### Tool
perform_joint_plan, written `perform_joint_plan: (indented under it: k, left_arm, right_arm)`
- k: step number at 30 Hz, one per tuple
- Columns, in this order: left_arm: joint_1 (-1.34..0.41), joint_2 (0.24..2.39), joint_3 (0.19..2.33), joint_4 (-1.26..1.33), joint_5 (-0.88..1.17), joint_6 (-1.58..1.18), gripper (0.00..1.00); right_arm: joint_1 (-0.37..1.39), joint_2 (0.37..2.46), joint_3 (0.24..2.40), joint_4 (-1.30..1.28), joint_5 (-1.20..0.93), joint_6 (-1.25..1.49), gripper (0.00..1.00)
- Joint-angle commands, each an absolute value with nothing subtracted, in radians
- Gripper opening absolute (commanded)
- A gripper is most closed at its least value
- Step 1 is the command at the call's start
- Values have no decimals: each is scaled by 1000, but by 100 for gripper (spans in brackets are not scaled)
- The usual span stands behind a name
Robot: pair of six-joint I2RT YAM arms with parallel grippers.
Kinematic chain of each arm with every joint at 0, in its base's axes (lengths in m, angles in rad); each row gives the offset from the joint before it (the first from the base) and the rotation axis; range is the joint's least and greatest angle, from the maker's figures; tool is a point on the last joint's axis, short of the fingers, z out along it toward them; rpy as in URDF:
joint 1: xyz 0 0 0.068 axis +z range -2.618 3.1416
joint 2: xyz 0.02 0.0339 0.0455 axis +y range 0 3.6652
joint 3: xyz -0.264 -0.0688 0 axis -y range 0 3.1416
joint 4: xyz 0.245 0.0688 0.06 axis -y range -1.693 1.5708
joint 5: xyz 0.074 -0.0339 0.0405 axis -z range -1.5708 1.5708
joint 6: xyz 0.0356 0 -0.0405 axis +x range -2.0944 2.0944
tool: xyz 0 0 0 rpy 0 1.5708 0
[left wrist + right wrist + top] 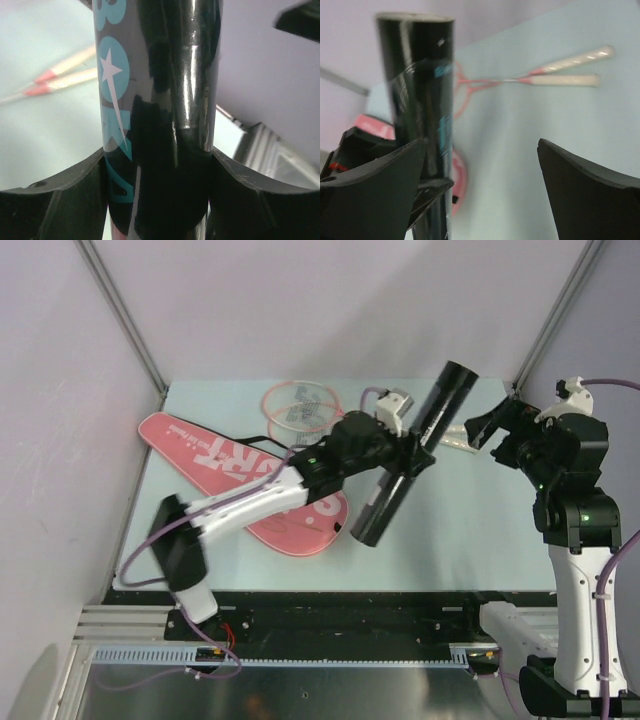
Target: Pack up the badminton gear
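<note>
The left pincer (pixel 412 455) is clamped on the dark tube (pixel 445 400) near mid-length, one finger on each side of the barrel, holding it clear of the desk (pixel 450 530). The right pincer (pixel 485 428) stands wide open, holds nothing and sits just beside the tube's upper part. In the top view the tube's long axis runs diagonally, lower end toward the pink bag (pixel 225 460) and upper end toward the far right.
</note>
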State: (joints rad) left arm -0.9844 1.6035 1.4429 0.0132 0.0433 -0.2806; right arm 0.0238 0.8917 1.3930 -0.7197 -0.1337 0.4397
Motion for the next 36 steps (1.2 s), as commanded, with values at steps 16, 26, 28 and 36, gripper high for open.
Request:
perform_joint_plan:
  k: [16,26,28,36]
  left_arm:
    - [-1094,2652,2365,144,20,-1132,0]
    - [-1129,2752,2385,111,24,-1134,27]
    - [-1129,2735,2373,98,29,-1091,43]
    - [-1091,2605,2301,75,95,-960,100]
  right_arm:
    - [38,848,1335,-927,61,339,100]
    - [43,833,1252,-907,55,341,100]
    - [43,833,1227,-899,54,339,100]
    - [45,838,1206,-864,66,324,100]
